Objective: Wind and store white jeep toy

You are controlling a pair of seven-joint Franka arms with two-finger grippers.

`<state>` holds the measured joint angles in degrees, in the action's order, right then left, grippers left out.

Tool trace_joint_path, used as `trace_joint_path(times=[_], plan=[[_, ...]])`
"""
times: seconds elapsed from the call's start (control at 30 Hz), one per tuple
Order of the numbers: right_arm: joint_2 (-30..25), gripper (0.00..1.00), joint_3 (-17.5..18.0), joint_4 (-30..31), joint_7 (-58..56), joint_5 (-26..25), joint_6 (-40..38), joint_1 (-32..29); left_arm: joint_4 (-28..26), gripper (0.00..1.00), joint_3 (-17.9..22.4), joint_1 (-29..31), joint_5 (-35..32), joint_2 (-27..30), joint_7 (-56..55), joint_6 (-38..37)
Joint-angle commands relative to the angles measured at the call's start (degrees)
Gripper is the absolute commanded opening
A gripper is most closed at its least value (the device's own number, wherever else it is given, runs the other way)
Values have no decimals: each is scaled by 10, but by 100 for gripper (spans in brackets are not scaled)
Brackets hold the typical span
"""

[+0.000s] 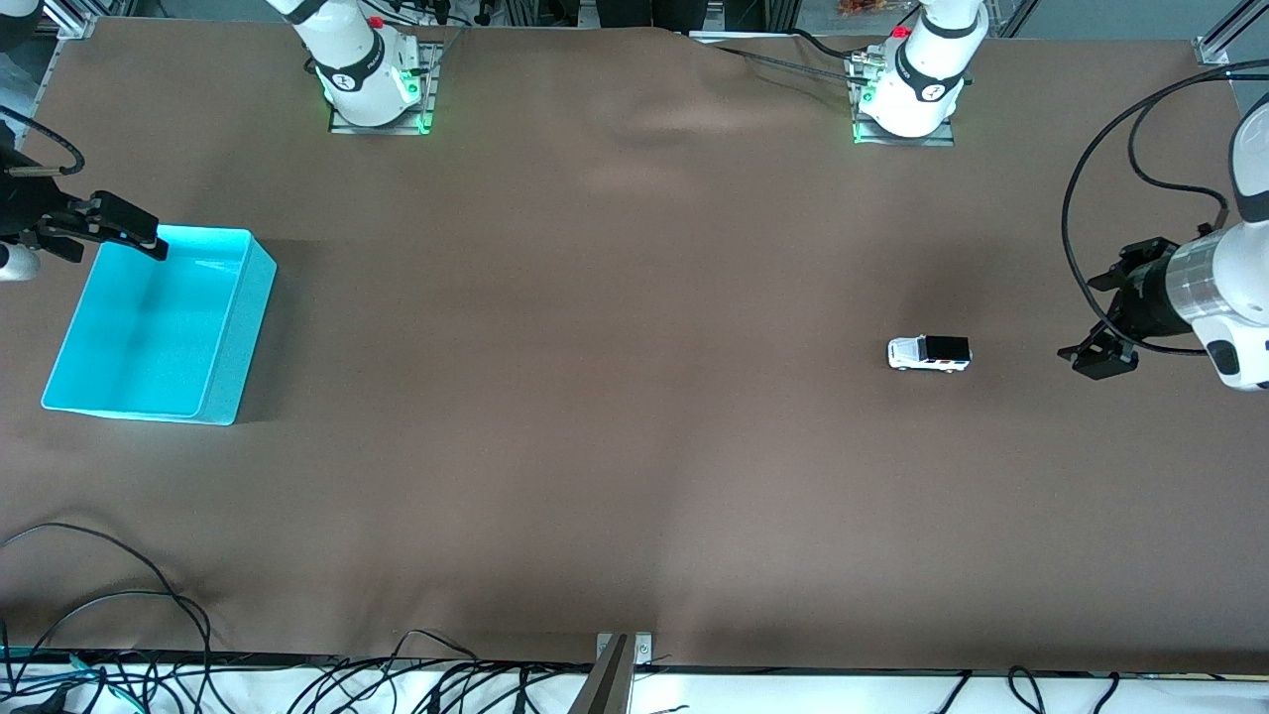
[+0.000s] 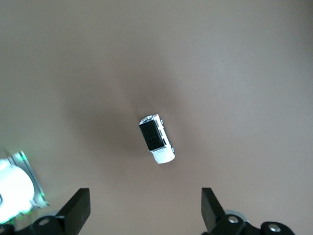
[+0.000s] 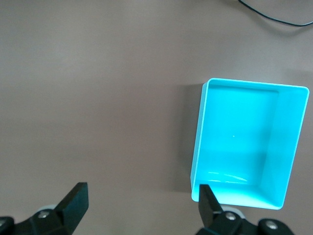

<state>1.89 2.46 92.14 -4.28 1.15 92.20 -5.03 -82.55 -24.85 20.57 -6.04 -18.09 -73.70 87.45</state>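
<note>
Brown table (image 1: 595, 397), white jeep toy (image 1: 929, 353) alone, cyan bin (image 1: 223, 382) well apart, left gripper (image 1: 1098, 357) and right gripper (image 1: 139, 238) fingers spread, holding nothing

You're in a robotics lab: two bolted-down arm bases (image 1: 372, 84) on a brown-clothed counter (image 1: 595, 397), aluminium framing (image 1: 1229, 35), loose cables (image 1: 119, 674).
</note>
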Motion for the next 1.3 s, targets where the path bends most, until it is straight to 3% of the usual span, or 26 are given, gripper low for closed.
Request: trace_joint_path(times=[0.0, 0.23, 0.43, 1.0, 1.27], plan=[[4, 100, 4, -12, 7, -4, -3, -3, -73, 100, -3, 3, -4, 14, -116, 61], [4, 100, 4, -12, 6, -4, -4, -3, -136, 100, -4, 6, -4, 16, -204, 114], [4, 100, 4, -12, 7, -4, -4, -3, -229, 100, -4, 10, -4, 37, -264, 216], [4, 100, 4, -12, 7, -4, -4, -2, -446, 100, -2, 16, -5, 47, -271, 487], [4, 100, 4, -12, 7, -4, -4, -3, -470, 100, -1, 17, -13, 24, -268, 531]])
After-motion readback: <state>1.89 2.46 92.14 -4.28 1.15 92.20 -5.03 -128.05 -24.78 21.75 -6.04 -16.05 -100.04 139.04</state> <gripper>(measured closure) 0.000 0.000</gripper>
